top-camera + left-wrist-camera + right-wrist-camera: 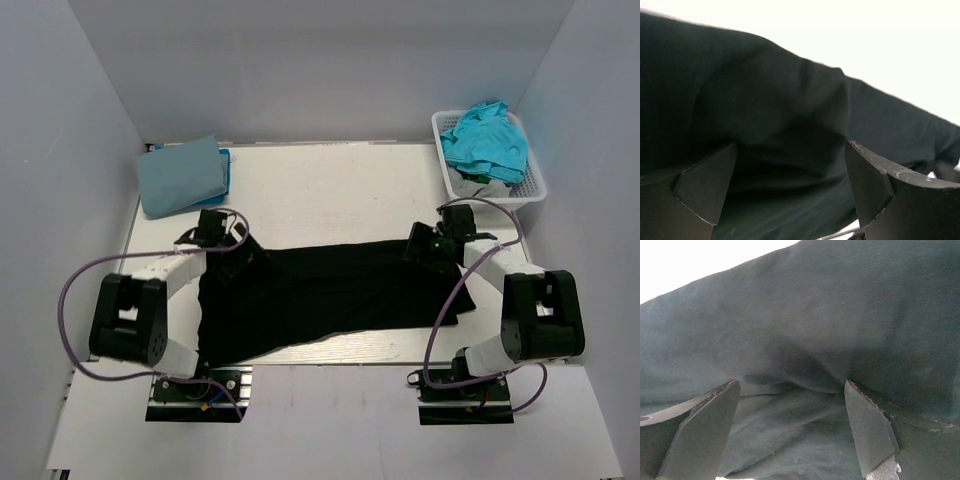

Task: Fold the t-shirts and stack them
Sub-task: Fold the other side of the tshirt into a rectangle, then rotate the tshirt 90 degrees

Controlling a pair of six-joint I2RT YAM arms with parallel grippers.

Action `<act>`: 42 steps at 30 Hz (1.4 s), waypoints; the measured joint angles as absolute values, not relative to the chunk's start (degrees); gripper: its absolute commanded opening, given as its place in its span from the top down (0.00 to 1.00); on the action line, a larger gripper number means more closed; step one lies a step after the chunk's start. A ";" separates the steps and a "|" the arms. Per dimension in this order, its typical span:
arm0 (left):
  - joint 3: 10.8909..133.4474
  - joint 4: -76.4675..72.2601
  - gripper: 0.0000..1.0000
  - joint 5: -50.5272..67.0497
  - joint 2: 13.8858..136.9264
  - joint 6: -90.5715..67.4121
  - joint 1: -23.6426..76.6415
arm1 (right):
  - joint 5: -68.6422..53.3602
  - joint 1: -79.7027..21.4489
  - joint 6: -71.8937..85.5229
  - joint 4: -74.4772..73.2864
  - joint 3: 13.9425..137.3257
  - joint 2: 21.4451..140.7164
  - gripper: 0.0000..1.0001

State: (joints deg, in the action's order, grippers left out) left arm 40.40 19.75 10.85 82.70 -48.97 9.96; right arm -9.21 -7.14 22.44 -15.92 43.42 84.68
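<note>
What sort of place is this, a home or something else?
Probably a lab test booth: plain white walls enclose a white table, a left arm and right arm are bolted at its near edge, and a black t-shirt, a folded blue t-shirt and a basket of turquoise cloth lie out.

Left arm (130,315): elbow folded back near base, forearm reaching forward and inward, wrist dipped low. Left gripper (238,262) angled toward table centre, jaws spread wide, dark fingers (705,185) well apart. Right arm (540,310): mirrored pose, forearm reaching inward. Right gripper (420,245) low, pointing toward left one, jaws likewise wide, both fingertips in wrist view.
</note>
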 measured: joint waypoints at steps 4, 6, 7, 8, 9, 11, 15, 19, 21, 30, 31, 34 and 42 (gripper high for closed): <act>48.86 21.56 0.00 10.17 90.74 -49.63 10.02 | -9.28 -10.85 22.68 -13.67 40.01 81.69 0.10; 55.20 22.85 0.00 9.39 96.29 -49.89 10.24 | -9.17 -14.02 23.00 -13.06 37.43 78.78 0.10; 58.85 22.72 0.00 9.10 99.42 -50.00 10.31 | -9.23 -15.97 23.38 -13.21 35.90 76.88 0.10; 62.76 22.63 0.00 8.82 102.85 -50.02 10.37 | -9.43 -18.11 23.57 -13.87 34.63 75.16 0.10; 67.40 23.03 0.00 8.75 106.43 -50.06 10.52 | -9.78 -20.40 23.73 -14.76 33.82 73.73 0.10; 80.40 23.70 0.00 8.78 116.14 -50.06 10.94 | -10.70 -25.02 23.81 -17.41 33.08 71.94 0.10; 112.18 22.39 0.00 10.85 137.80 -49.80 12.82 | -15.51 -36.93 23.31 -23.51 33.63 71.22 0.10; 137.29 13.89 0.00 15.92 155.89 -50.24 16.64 | -20.14 -51.05 20.88 -30.65 36.69 73.10 0.10; 137.91 5.52 0.00 16.95 158.54 -51.09 19.31 | -21.74 -54.17 19.29 -32.64 38.63 73.63 0.10; 136.64 -11.66 0.00 20.38 162.45 -54.46 27.16 | -21.78 -54.94 17.61 -26.72 41.82 65.28 0.10; 138.02 -12.71 0.00 20.49 163.48 -54.70 27.11 | -20.47 -54.78 17.80 -26.02 42.00 64.88 0.10; 138.91 -14.96 0.00 19.99 164.40 -54.65 26.57 | -15.90 -53.54 19.22 -25.21 42.74 65.08 0.10; 137.69 -15.46 0.00 17.89 160.22 -52.42 25.58 | -5.23 -49.39 26.28 -25.08 42.92 64.60 0.10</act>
